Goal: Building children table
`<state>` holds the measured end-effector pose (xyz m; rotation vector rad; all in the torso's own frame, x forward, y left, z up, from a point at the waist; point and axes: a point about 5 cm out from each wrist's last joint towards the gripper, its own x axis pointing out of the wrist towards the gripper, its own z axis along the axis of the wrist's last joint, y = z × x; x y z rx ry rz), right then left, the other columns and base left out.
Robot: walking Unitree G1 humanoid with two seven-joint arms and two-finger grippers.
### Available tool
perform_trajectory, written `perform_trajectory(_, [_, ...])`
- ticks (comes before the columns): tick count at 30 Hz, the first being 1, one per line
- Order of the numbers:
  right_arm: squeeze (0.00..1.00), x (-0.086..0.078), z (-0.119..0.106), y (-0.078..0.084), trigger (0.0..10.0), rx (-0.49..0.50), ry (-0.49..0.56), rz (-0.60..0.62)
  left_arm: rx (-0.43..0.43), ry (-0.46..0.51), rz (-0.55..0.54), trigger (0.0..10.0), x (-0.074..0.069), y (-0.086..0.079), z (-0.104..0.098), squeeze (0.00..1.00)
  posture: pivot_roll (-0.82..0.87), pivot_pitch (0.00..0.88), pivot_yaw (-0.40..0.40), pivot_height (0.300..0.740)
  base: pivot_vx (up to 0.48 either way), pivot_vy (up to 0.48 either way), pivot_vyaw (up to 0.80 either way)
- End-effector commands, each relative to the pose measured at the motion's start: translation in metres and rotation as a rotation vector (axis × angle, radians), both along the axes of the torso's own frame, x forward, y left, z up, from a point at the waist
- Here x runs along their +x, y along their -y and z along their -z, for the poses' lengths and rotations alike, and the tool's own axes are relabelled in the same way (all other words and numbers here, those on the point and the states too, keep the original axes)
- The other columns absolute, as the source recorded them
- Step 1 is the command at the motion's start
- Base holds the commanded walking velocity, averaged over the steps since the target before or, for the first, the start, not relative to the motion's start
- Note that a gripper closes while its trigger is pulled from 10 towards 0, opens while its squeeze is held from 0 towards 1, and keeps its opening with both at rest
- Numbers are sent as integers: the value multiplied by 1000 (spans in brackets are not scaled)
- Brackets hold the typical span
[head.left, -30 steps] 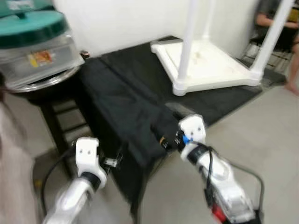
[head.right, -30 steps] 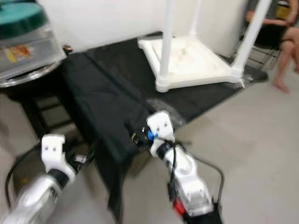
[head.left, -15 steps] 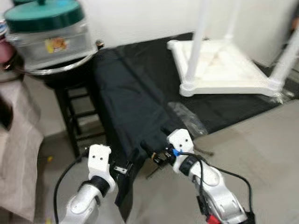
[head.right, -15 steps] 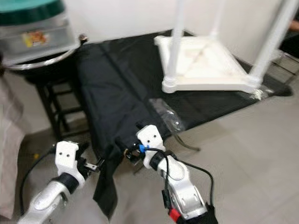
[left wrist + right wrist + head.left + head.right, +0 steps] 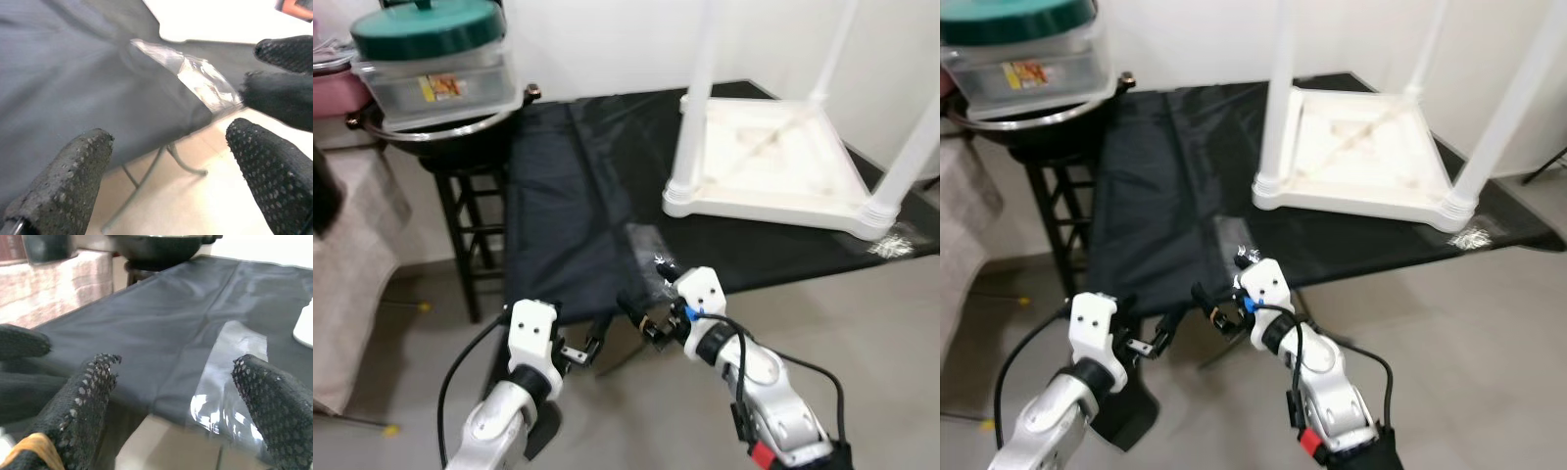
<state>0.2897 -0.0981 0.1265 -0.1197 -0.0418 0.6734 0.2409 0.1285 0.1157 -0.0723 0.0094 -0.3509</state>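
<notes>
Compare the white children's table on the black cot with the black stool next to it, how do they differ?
The white children's table lies upside down, legs pointing up; the black stool stands upright on the floor. The table is white and looks like plastic, while the stool is dark with thin rungs. The table rests on the black cot and carries nothing; the stool holds a black wok-like pan with a green-lidded container. Both stand by the white wall.

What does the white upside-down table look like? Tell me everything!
The white table looks like smooth plastic. It lies upside down on the black cloth of a low cot, top face down, so you see the ribbed underside with crossing lines inside its rim. Round white legs rise from its corners, running past the picture's top. Some scuffs mark the underside. A crumpled bit of clear wrap lies beside one corner. Neither gripper touches it.
</notes>
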Motion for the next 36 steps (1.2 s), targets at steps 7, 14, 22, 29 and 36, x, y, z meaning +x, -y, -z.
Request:
perform_trajectory(7, [0,2,1,2,10000,10,-5,-5,-3,3,2,10000,1,0,1,0,29,120,-22,740,0,-440,0])
perform_trajectory(14, [0,4,1,1,10000,18,-11,-1,0,7,1,10000,3,0,0,0,28,125,-25,740,0,-442,0])
perform_trajectory(22, [0,4,-2,3,10000,28,2,1,5,12,-3,10000,4,-1,-1,0,26,135,-26,740,0,-440,199])
perform_trajectory(29, [0,4,-3,2,10000,31,-1,-13,7,16,-5,10000,5,-1,-3,0,25,142,-23,740,0,-440,794])
perform_trajectory(36, [0,6,-3,3,10000,50,-14,-2,-10,16,-19,10000,10,-4,-6,0,23,150,-19,740,0,-441,794])
